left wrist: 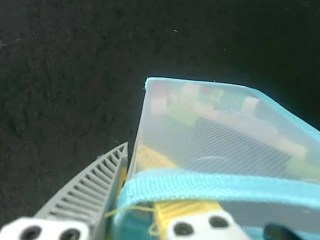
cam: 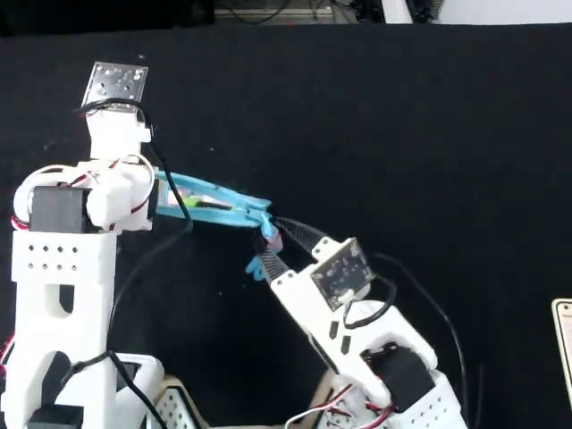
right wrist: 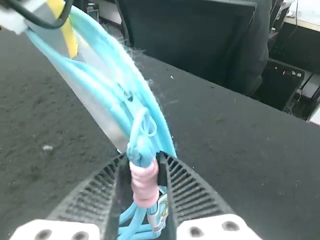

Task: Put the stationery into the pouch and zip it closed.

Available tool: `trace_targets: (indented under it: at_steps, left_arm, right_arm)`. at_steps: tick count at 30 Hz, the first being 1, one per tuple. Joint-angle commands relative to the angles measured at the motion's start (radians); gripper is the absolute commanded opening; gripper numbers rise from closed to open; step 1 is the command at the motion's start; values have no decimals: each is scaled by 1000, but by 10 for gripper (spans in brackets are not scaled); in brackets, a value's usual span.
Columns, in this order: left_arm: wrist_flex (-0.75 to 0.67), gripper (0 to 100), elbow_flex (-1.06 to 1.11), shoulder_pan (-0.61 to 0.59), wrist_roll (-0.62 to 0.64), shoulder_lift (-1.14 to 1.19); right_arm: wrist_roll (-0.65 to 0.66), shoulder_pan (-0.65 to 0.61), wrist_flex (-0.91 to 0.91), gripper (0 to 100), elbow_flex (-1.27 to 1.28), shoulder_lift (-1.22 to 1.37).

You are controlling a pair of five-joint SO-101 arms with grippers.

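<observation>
A clear mesh pouch with turquoise trim hangs above the black table, stretched between both arms. The left gripper is shut on one end of the pouch, where a turquoise strap crosses; pale stationery pieces show through the mesh inside. The right gripper is shut on the pink zipper pull at the other end of the pouch. In the high view that pull sits at the right gripper, with turquoise cord hanging below it.
The black table stretches out behind and to the right of the arms. A pale object lies at the table's right edge. Cables trail beside the right arm. Dark furniture stands beyond the table.
</observation>
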Motion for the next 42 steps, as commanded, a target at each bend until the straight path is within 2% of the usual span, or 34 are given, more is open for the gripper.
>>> trace_targets:
  at_steps: [1, 6, 8, 12, 16, 29, 31, 35, 42]
  left_arm:
    - [-3, 32, 33, 8, 5, 15]
    - [-3, 32, 33, 8, 5, 20]
    - [-5, 32, 33, 8, 5, 20]
    - [-5, 32, 33, 8, 5, 20]
    - [-3, 31, 33, 8, 5, 17]
    - [-3, 31, 33, 8, 6, 18]
    - [-3, 31, 33, 8, 6, 20]
    - [-3, 31, 33, 8, 6, 20]
    - [-2, 31, 35, 8, 6, 20]
  right_arm:
    - [12, 12, 38, 23, -85, -143]
    - [9, 11, 78, 129, -88, -143]
    - [-29, 11, 74, 153, -87, -143]
    - [-115, 11, 2, 149, -15, -145]
    - [-115, 12, -117, 149, 67, -143]
    - [-115, 14, -118, 148, 31, -143]
    - [-115, 15, -118, 139, 25, -142]
    - [-57, 17, -127, 5, 22, -142]
    - [-23, 18, -92, 11, -35, -142]
